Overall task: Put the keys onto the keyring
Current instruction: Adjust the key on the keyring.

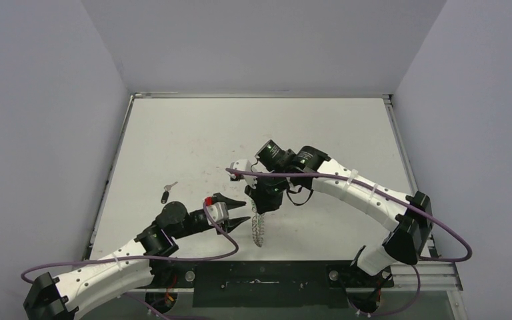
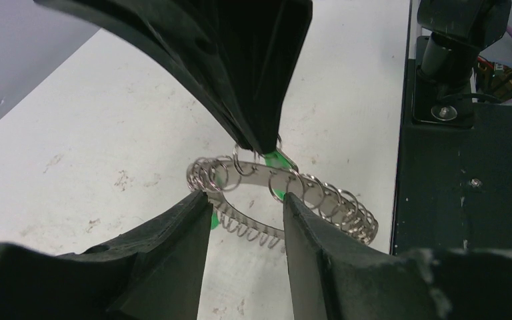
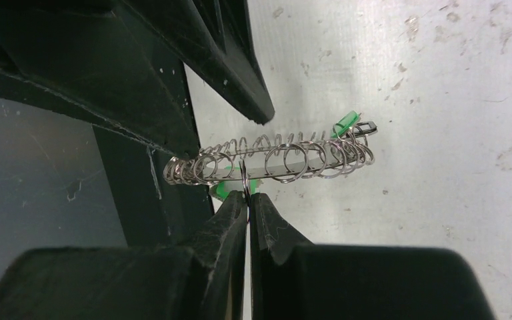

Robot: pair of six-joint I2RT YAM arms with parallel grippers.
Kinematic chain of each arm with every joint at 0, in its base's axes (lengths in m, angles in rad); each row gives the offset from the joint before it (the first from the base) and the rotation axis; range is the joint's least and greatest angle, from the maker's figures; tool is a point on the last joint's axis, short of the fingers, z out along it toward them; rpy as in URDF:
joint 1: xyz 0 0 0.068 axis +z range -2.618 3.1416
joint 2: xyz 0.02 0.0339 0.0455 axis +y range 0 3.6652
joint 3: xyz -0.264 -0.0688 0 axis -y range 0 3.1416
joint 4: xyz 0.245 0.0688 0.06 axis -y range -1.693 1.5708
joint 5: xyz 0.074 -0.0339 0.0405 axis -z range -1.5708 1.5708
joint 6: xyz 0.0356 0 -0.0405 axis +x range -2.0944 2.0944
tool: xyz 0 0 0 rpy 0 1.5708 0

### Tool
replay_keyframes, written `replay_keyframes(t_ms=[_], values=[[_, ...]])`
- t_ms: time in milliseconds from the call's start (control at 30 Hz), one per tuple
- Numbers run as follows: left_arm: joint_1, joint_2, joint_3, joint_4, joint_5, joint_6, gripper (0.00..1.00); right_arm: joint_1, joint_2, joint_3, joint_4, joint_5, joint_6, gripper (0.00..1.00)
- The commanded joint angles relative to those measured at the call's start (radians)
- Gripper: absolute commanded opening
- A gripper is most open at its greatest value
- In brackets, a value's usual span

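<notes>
The keyring (image 1: 259, 230), a silver hoop edged with small wire loops, hangs edge-on below my right gripper (image 1: 262, 208). That gripper (image 3: 248, 195) is shut on one loop of the keyring (image 3: 273, 160). A green key head (image 3: 345, 123) shows at the ring's far end, and more green sits by my fingertips; I cannot tell whether it is threaded on. My left gripper (image 1: 245, 211) is open just left of the ring, its tips (image 2: 243, 207) at the keyring (image 2: 320, 200) with the ring's edge between them. A black-headed key (image 1: 165, 197) and a silver key (image 1: 171, 185) lie together on the table at the left.
The white table (image 1: 240, 133) is scuffed and walled on three sides. A black mounting plate (image 1: 260, 280) with bolts runs along the near edge between the arm bases. Purple cables (image 1: 440, 233) loop off both arms.
</notes>
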Motion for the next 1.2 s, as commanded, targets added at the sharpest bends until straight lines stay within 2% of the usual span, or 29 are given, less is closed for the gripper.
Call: replay_keyframes(t_ms=[0, 233, 500, 767, 833, 900, 933, 1100, 1167], values=[[-0.005, 0.019, 0.019, 0.137, 0.042, -0.023, 0.39, 0.026, 0.017, 0.073, -0.041, 0.018, 0.011, 0.0], [-0.005, 0.04, 0.007, 0.171, 0.06, -0.033, 0.34, 0.047, 0.051, 0.1, -0.049, 0.022, 0.009, 0.0], [-0.005, 0.091, 0.017, 0.176, 0.082, -0.029, 0.24, 0.064, 0.053, 0.096, -0.026, 0.023, 0.019, 0.0], [-0.006, 0.131, 0.029, 0.173, 0.096, -0.024, 0.22, 0.072, 0.053, 0.095, -0.013, 0.022, 0.024, 0.0], [-0.006, 0.136, 0.032, 0.174, 0.103, -0.025, 0.16, 0.074, 0.054, 0.094, -0.013, 0.023, 0.025, 0.0], [-0.006, 0.138, 0.033, 0.177, 0.108, -0.021, 0.02, 0.074, 0.054, 0.091, -0.008, 0.024, 0.024, 0.0], [-0.006, 0.138, 0.033, 0.175, 0.109, -0.021, 0.0, 0.074, 0.054, 0.09, -0.008, 0.027, 0.019, 0.0], [-0.006, 0.131, 0.025, 0.174, 0.108, -0.025, 0.0, 0.072, 0.035, 0.073, 0.018, 0.05, 0.008, 0.0], [-0.006, 0.123, 0.021, 0.174, 0.103, -0.028, 0.0, 0.068, 0.021, 0.062, 0.036, 0.056, 0.008, 0.07]])
